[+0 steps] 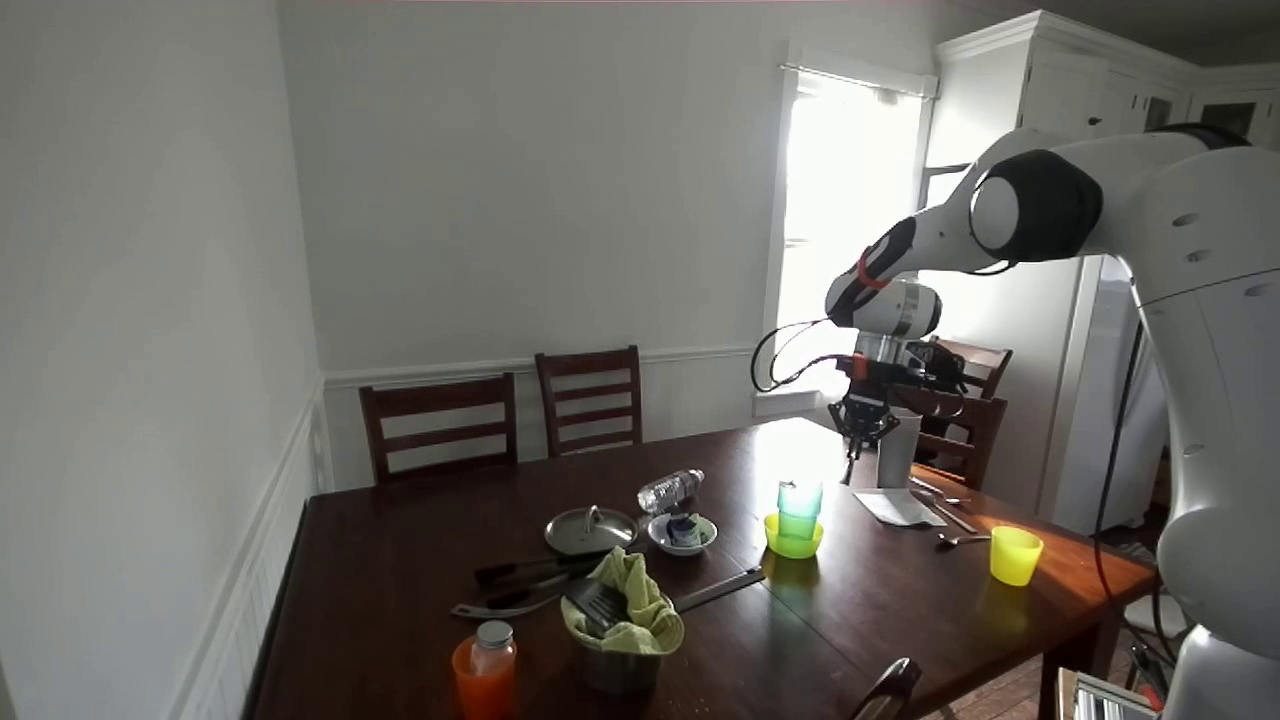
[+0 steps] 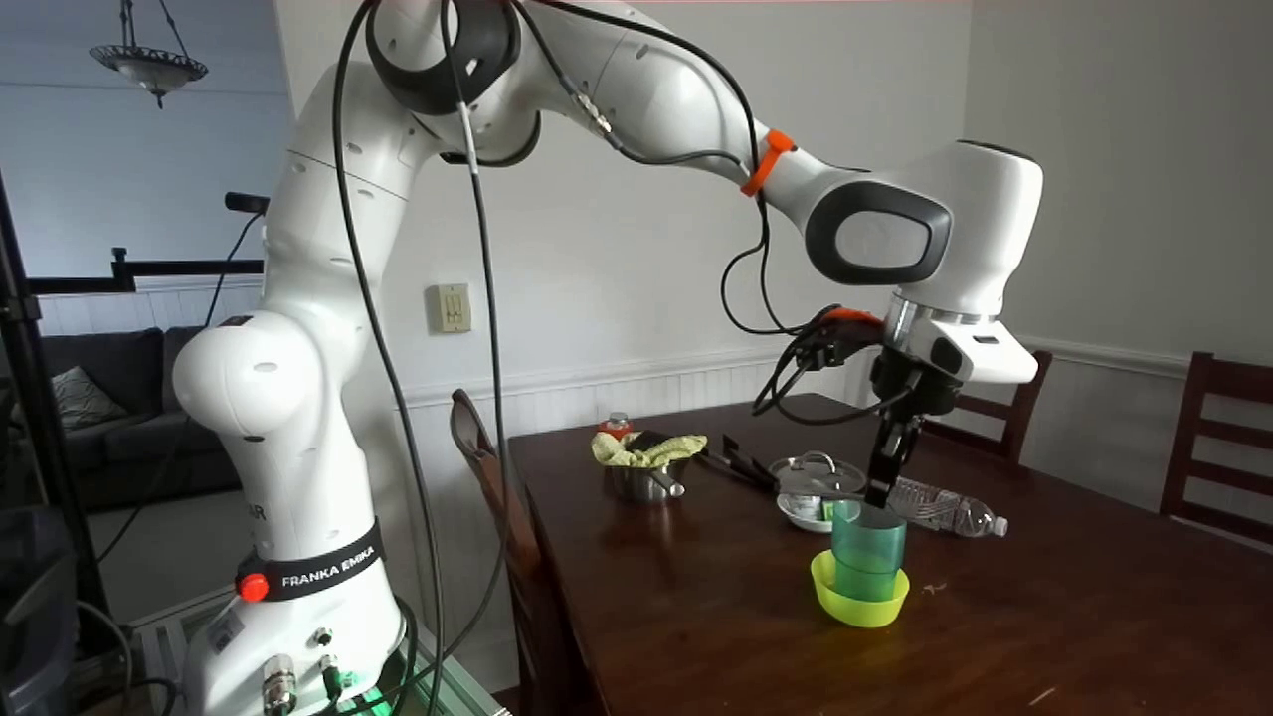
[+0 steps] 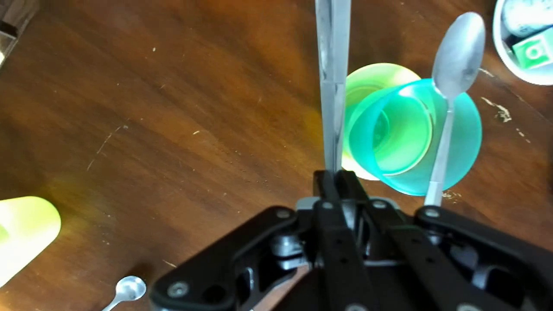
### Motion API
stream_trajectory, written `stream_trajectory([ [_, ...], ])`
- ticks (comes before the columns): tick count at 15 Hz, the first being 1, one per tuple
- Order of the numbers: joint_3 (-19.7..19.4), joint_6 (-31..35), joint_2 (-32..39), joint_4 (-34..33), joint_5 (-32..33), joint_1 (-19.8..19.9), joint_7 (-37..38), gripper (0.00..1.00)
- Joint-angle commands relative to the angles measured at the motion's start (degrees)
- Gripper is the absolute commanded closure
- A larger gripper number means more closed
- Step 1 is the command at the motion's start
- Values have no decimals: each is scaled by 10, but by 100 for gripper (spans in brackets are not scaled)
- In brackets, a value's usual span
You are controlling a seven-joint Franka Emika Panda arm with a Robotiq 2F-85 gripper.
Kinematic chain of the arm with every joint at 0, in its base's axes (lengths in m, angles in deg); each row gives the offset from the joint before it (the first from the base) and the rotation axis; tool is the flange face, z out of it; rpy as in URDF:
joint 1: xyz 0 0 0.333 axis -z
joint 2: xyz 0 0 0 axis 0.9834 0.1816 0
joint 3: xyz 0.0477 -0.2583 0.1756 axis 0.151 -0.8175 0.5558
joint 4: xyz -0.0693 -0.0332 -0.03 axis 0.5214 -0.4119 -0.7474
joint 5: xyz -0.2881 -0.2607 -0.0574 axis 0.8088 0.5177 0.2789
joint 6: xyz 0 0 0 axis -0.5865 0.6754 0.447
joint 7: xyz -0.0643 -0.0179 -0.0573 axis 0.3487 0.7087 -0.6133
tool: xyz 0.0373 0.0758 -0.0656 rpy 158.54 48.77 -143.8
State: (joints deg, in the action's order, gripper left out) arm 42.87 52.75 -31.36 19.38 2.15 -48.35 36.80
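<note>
Dark tbl point(image 1: 760, 640) in an exterior view, arm point(image 1: 1120, 200) over it, gripper point(image 1: 850, 465) pointing down.
Teal cup point(image 1: 800, 502) stands in a yellow-green bowl point(image 1: 793, 549); clear btl point(image 1: 669, 491) lies nr a pot lid point(image 1: 575, 535) & small white bowl point(image 1: 690, 551). Metal pot point(image 1: 620, 672) (stuffed w/ green cloth point(image 1: 645, 605)) sits nr an orange cup point(image 1: 485, 695) w/ a silver-capped jar point(image 1: 493, 655) inside; yellow cup point(image 1: 1016, 556) beside a spoon point(image 1: 960, 541).
</note>
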Motion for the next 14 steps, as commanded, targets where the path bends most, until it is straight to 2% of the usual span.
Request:
stream_trajectory([
  [1, 6, -25, 30, -42, -45, 7, 29, 98],
  [7, 16, -23, 77, -78, -77, 11, 53, 98],
  [14, 26, -24, 114, -116, -82, 11, 77, 98],
])
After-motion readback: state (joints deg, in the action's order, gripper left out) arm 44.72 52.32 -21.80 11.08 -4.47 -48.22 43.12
